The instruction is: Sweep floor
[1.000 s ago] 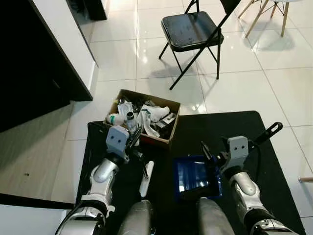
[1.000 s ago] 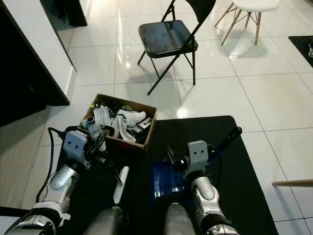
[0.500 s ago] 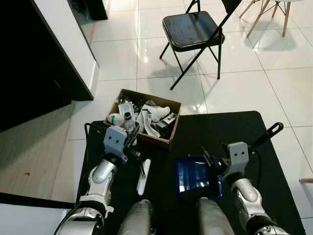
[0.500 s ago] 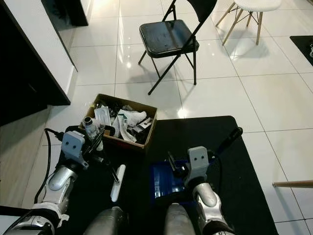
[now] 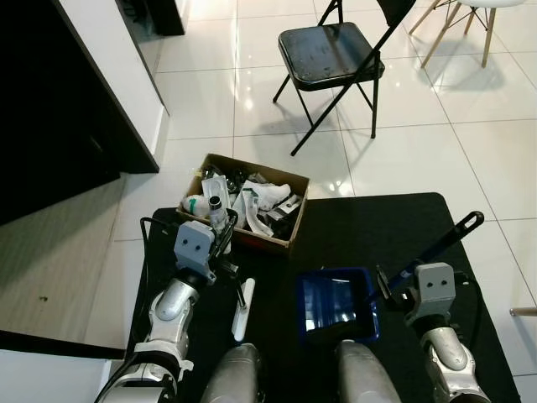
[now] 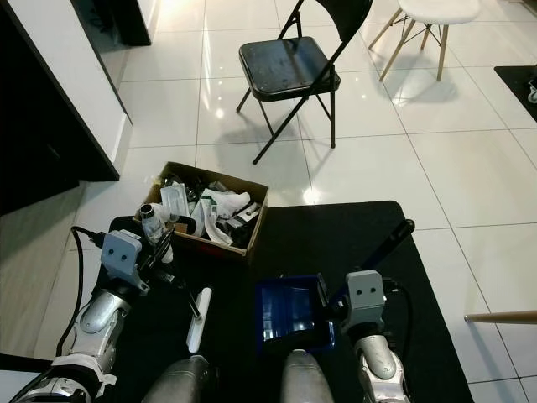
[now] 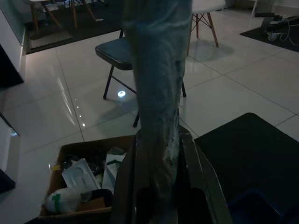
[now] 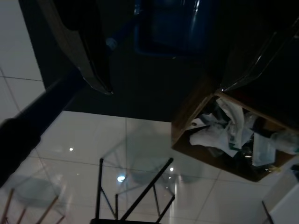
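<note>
Now that my right gripper [image 5: 393,285] has backed off, open, the dustpan [image 5: 336,304] lies free on the mat [image 5: 377,227]; my left gripper [image 5: 225,262] grips the brush [image 5: 242,307] beside the box [image 5: 245,201].

We see a glossy white tiled floor [image 5: 403,159] with thin grey grout lines across the upper and right parts of the frame. A plain black mat [image 5: 369,235] covers the lower centre. On it lies a deep blue dustpan [image 5: 336,304] with a blue-and-black handle [image 5: 445,242], and a white brush [image 5: 243,309] at lower left. The cardboard box [image 5: 289,220] is brown, holding white and green rubbish [image 5: 252,199]. The folding chair [image 5: 329,50] at top centre is black. Our arms are silver with grey wrist blocks; the left hand [image 5: 226,270] is black.
</note>
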{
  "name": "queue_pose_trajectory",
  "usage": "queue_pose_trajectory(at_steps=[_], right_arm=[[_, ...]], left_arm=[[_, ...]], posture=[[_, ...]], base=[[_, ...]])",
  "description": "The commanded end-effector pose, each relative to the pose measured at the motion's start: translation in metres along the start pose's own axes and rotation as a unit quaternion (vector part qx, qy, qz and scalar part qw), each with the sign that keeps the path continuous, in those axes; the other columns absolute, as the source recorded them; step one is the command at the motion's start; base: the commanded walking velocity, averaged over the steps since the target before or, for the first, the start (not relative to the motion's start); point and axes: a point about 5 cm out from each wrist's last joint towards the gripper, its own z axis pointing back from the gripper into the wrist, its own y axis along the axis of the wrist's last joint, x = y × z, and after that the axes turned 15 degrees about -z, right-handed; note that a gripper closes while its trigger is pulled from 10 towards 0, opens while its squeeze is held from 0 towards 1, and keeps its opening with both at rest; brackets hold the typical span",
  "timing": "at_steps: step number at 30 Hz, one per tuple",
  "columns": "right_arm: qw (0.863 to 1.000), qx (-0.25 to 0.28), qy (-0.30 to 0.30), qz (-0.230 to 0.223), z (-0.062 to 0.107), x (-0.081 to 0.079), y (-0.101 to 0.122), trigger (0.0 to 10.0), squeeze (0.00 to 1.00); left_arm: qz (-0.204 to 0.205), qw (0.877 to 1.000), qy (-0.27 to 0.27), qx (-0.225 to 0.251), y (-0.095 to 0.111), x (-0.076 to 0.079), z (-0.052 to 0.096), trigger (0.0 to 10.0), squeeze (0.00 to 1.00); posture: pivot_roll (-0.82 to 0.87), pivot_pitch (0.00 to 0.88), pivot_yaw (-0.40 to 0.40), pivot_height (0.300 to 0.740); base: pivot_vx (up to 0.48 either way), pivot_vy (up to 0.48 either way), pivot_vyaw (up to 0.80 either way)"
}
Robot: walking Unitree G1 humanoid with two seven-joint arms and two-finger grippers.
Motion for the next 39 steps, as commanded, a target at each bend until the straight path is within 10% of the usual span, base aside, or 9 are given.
queue_pose_trajectory(at_steps=[1,4,5,6,7,19,39], right_arm=[[0.999,0.013,-0.048,-0.011,0.006,0.016,0.002,10.0,1.0],[0.997,0.019,-0.069,-0.016,0.008,0.022,0.004,10.0,1.0],[0.996,0.021,-0.079,-0.027,0.006,0.028,0.007,10.0,0.68],[0.996,0.023,-0.083,-0.033,0.005,0.031,0.009,10.0,0.62],[0.996,0.032,-0.083,-0.028,0.002,0.036,0.015,10.0,0.0],[0.991,0.076,-0.103,-0.032,-0.018,0.06,0.05,10.0,0.0],[0.995,0.054,-0.069,-0.043,-0.037,0.054,0.059,10.0,0.0]], left_arm=[[-0.011,1.0,0.007,0.016,0.004,-0.003,0.0,10.0,0.0],[-0.011,1.0,0.006,0.017,0.004,-0.003,-0.001,10.0,0.0],[-0.011,1.0,0.007,0.018,0.005,-0.003,-0.002,10.0,0.0],[-0.011,1.0,0.008,0.018,0.005,-0.004,-0.002,10.0,0.0],[-0.009,1.0,0.014,0.02,0.006,-0.005,-0.004,10.0,0.0],[-0.01,0.999,0.024,0.023,0.008,-0.005,-0.004,10.0,0.0],[-0.01,0.999,0.027,0.019,0.007,-0.007,-0.003,10.0,0.0]], posture=[[-0.03,0.054,0.018,0.74],[-0.03,0.054,0.02,0.74],[-0.03,0.052,0.022,0.74],[-0.03,0.052,0.022,0.74],[-0.03,0.053,0.023,0.74],[-0.03,0.057,0.017,0.74],[-0.01,0.061,0.018,0.74]], base=[[0.0,0.0,0.0],[0.0,0.0,0.0],[0.0,0.0,0.0],[0.0,0.0,0.0],[0.0,0.0,0.0],[0.0,0.0,0.0],[0.0,0.0,0.0]])
